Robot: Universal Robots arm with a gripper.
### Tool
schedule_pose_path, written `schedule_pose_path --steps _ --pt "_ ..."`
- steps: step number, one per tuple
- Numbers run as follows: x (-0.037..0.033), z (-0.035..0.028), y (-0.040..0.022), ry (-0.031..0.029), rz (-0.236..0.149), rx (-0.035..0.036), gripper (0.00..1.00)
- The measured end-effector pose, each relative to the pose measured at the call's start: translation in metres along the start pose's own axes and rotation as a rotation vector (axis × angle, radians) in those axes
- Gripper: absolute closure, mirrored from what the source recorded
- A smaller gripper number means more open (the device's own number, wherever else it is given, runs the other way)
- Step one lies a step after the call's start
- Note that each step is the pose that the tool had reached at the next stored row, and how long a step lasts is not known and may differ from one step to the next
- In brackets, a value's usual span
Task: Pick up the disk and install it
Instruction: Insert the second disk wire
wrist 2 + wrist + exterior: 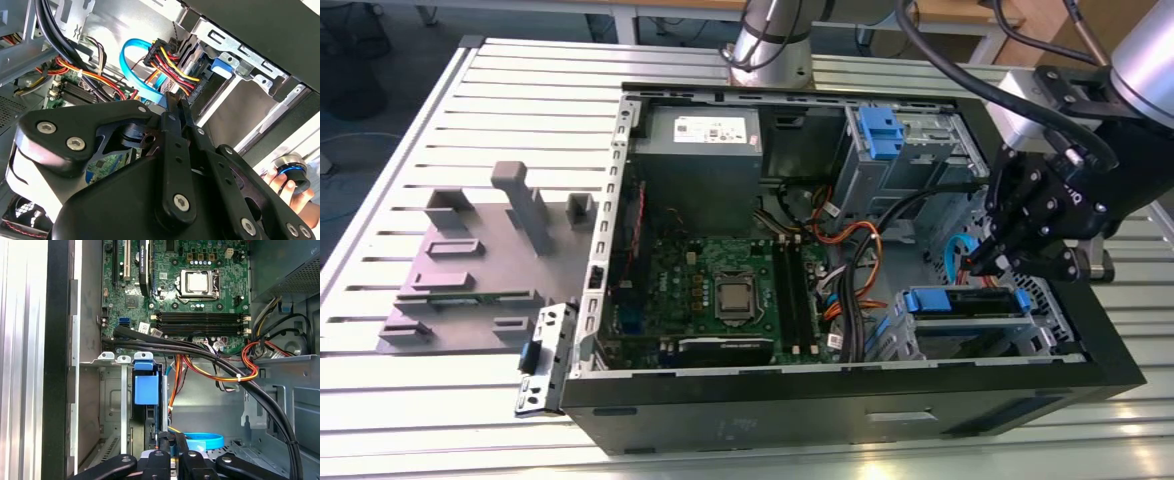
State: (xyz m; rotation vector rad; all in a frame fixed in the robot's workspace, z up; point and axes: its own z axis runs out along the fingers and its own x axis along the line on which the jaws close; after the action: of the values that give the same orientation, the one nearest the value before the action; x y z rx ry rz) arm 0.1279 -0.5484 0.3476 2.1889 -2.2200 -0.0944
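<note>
Item: open desktop computer case (854, 395), lying on its side on a slatted aluminium bench (440, 400).

Contents, placed from the motherboard (720, 290):
- grey power supply box (700, 150) beyond its far edge
- upper drive cage with blue bracket (881, 130) toward the exterior view's right of that box
- lower drive bay (974, 325) at the case's near corner, on the exterior view's right of the board

The disk (965, 303): seated in the lower drive bay, its blue carrier edge showing; in the first wrist view the blue tab (146, 389) stands among the bay's rails.

Claw (987, 262): just above the bay, beside the blue data cable (145, 67). In both wrist views its fingers (176, 112) lie nearly together, most likely closed on something thin.

Step, as judged: insertion looks largely done, with the claw most likely holding something thin over the bay. Whether the carrier is fully latched cannot be told; any further move calls for checking the seating, with care around the bundled cables (220, 370).
</note>
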Motion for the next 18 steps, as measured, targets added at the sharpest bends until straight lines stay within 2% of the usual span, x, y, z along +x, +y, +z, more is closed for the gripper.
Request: schedule_pose_path --steps 18 --pt "0.0002 0.005 0.0019 0.0 0.0 0.0 0.84"
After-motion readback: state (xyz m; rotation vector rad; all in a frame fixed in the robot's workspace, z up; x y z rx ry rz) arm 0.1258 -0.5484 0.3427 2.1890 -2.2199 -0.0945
